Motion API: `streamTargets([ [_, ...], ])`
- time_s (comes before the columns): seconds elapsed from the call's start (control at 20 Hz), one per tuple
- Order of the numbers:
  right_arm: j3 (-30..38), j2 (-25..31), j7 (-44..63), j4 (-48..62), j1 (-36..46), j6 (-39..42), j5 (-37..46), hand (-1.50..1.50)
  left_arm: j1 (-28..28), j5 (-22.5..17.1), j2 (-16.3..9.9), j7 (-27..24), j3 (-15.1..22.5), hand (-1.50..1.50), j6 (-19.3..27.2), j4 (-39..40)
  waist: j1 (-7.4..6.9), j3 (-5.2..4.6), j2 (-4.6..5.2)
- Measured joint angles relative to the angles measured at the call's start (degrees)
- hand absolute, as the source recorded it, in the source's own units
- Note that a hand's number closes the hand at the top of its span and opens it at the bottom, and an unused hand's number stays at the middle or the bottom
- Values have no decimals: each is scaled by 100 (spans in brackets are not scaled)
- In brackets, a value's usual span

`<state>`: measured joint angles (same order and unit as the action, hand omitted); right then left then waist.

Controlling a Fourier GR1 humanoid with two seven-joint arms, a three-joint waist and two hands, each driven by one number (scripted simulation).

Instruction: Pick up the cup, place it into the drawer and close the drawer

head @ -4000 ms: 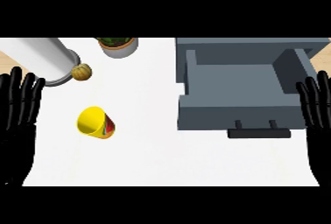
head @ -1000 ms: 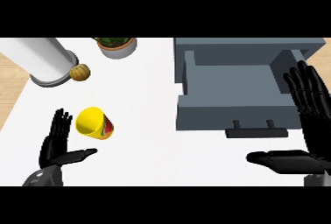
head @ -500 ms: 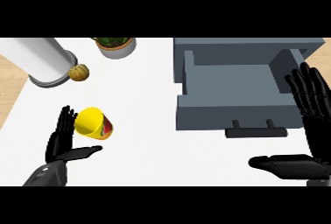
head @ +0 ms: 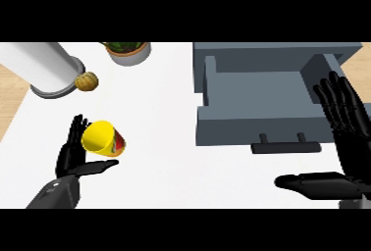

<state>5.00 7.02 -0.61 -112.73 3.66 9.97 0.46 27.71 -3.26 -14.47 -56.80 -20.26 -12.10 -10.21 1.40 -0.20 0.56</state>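
Your left hand (head: pixel 72 159) sits at the lower left of the white worktop (head: pixel 167 112), fingers (head: pixel 76 131) straight and pointing up the view, thumb stuck out to the right beneath the cup (head: pixel 103 138). The yellow cup lies tilted on the worktop, its yellow inside facing upper left, and its left edge overlaps your fingers; you cannot tell from here whether they touch it or only stand beside it. Nothing is curled round it.

Your right hand (head: pixel 348 147) is at the right edge, fingers (head: pixel 339 103) spread and straight, lying over the right wall of the drawer (head: pixel 253 98), thumb reaching left low down. It holds nothing.

The grey drawer stands pulled out, its dark handle (head: pixel 285 146) facing you, well apart from the cup.

At the top left you see a white cylinder (head: pixel 43 68), a small tan ball (head: pixel 87 81) just beside it, and a potted plant (head: pixel 129 50) near the far edge
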Motion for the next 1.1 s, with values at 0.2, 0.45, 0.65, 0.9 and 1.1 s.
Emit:
streamTargets([
  [0.2,-7,-20,-20,68,70,-19,18,-150,43,-33,41,38,-3,-150,-203,-30,4,-2,4],
  [0.45,94,21,-22,221,161,17,-73,-150,70,-80,118,101,9,150,-497,-115,-3,-3,4],
  [0.65,99,26,29,194,185,37,-122,-150,117,-108,222,176,51,150,-753,-226,3,-2,0],
  [0.9,101,33,-47,289,197,29,-58,-150,186,-209,347,307,49,150,-1051,-323,4,-2,3],
  [1.1,11,-26,-78,269,119,-21,65,-150,158,-236,398,263,77,150,-1133,-497,-3,-1,-1],
])
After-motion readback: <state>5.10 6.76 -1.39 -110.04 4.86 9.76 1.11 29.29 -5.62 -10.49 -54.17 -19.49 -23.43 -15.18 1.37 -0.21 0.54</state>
